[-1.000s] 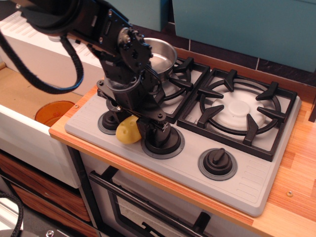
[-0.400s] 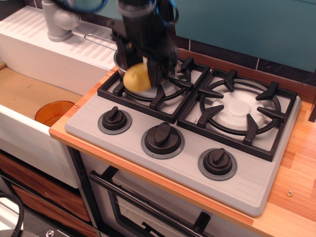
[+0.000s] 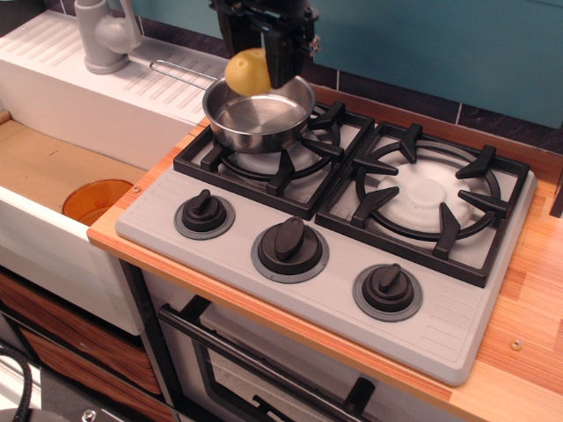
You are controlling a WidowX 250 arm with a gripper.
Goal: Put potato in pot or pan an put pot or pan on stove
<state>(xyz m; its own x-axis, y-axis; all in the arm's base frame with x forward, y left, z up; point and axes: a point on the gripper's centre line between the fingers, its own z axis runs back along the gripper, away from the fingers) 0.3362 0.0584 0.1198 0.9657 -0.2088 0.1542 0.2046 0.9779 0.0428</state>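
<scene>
My gripper [image 3: 255, 66] is at the top of the view, shut on the pale-yellow potato [image 3: 247, 72], and holds it in the air just above the rear of the pan. The shiny steel saucepan [image 3: 259, 116] sits on the back left corner of the left burner grate [image 3: 274, 160] of the grey stove [image 3: 334, 255]. It looks empty inside. Its wire handle [image 3: 180, 74] points left over the white drainboard. The upper part of the gripper is cut off by the frame edge.
An orange bowl [image 3: 95, 200] lies in the sink at the left. A grey faucet [image 3: 106, 33] stands at the back left. Three black knobs [image 3: 288, 241] line the stove's front. The right burner grate [image 3: 427, 198] is bare. The wooden counter [image 3: 528, 334] runs right.
The gripper has lifted the potato from between the left knobs at the stove's front, carried it back and up, and now holds it over the pan.
</scene>
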